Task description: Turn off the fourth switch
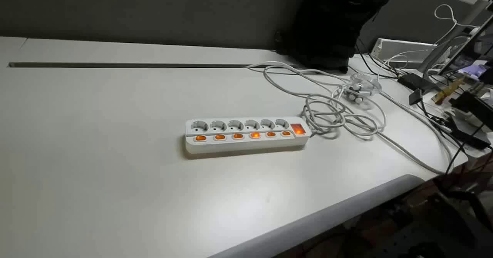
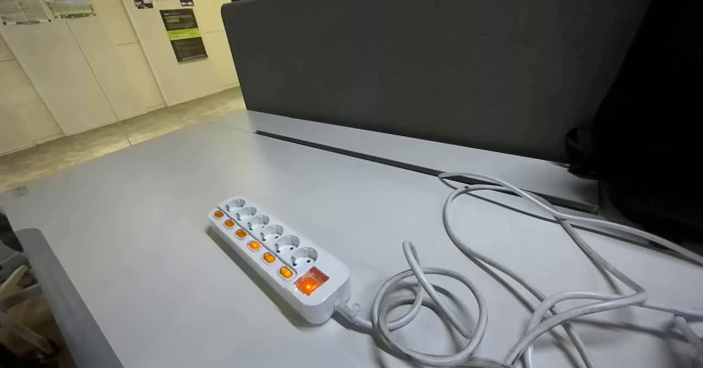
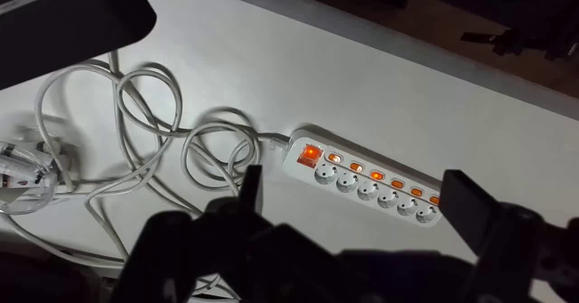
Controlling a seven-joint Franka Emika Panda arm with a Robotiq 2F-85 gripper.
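Note:
A white power strip [image 1: 246, 147] lies on the desk and shows in both exterior views [image 2: 277, 251] and the wrist view [image 3: 362, 179]. It has a row of orange rocker switches beside its sockets. The glowing small switch [image 1: 255, 135] is fourth from the end away from the cable and third from the large switch; it also shows in an exterior view [image 2: 254, 245] and the wrist view [image 3: 377, 175]. The large red main switch [image 1: 298, 129] is lit. My gripper [image 3: 353, 178] is open and empty above the strip. Its right finger covers the strip's far end in the wrist view.
Grey cable loops [image 1: 327, 113] lie at the strip's cable end. A clear plastic item [image 1: 362, 84] sits among the cables. A black bag [image 1: 335, 23] stands against the dark partition [image 1: 146, 11]. The desk's grey edge [image 1: 327, 219] runs along the front.

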